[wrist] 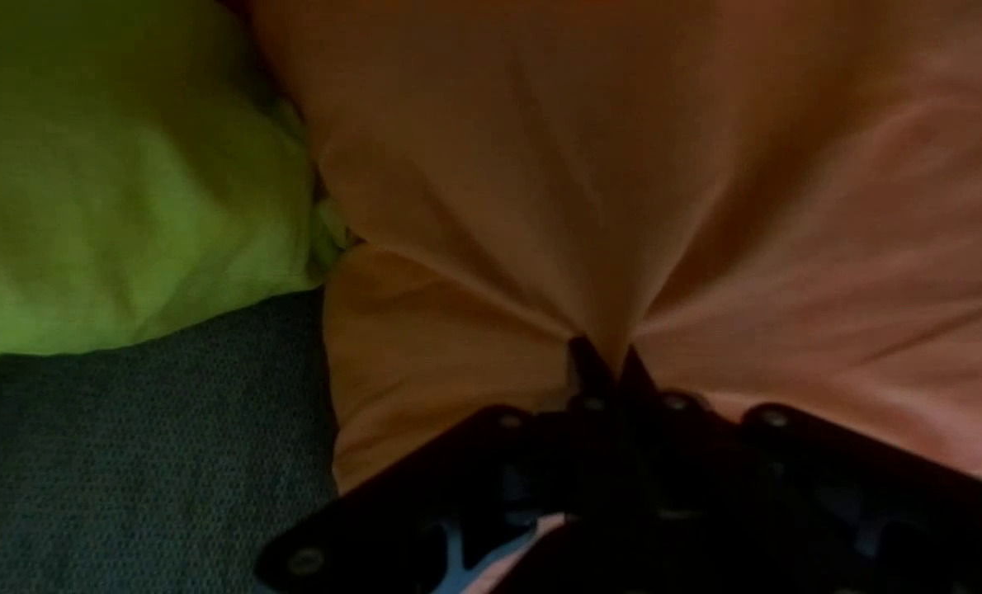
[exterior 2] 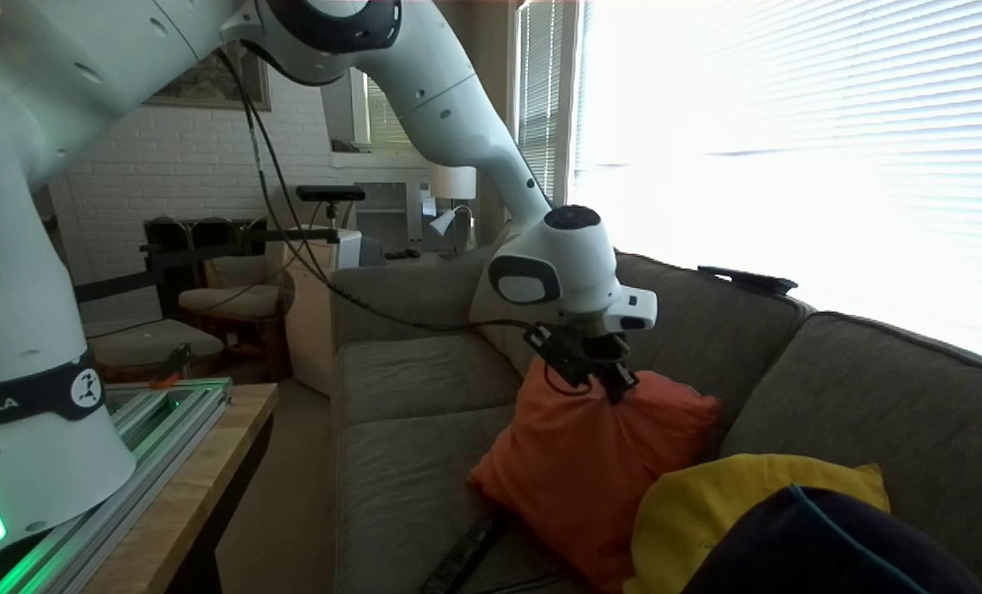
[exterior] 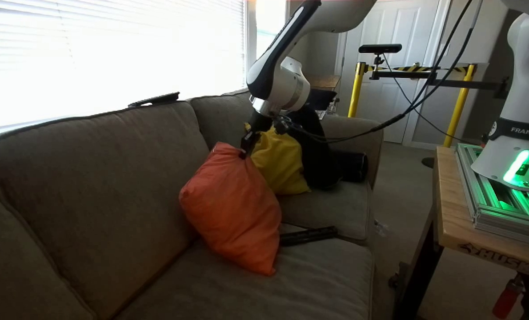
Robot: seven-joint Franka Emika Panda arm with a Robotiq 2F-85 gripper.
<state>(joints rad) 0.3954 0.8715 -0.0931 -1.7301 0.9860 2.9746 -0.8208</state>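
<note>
1. Gripper (wrist: 608,363) sits at the upper edge of the orange pillow (exterior: 233,209), so nearly all of the orange pillow lies below it.

2. It is clamped almost fully together, a fold of the orange pillow's fabric nipped in its tip; in the wrist view, creases fan out from that pinch.

3. Roughly square, the orange pillow stands tilted on the sofa (exterior: 318,284), its long diagonal running from near the pinch down to its lowest corner. Whether that corner carries weight cannot be told.

4. Only one arm (exterior: 291,84) is present, reaching in from above the orange pillow; a cable (exterior: 393,120) trails from its wrist, away from the orange pillow.

5. Right beside the orange pillow is the yellow pillow (exterior: 282,164); in the wrist view their edges meet. Past it, farther from the orange pillow, lies a dark cushion (exterior 2: 788,544) with teal piping.

6. Behind the orange pillow rises the backrest (exterior: 95,178), a flat dark object (exterior 2: 747,279) on its top.

7. An elongated dark object (exterior: 311,235) lies at the orange pillow's foot, partly hidden by it; touching or not, I cannot tell.

8. Closest obstacles, I judge, are the yellow pillow and the elongated dark object, both hard by the orange pillow.
</note>
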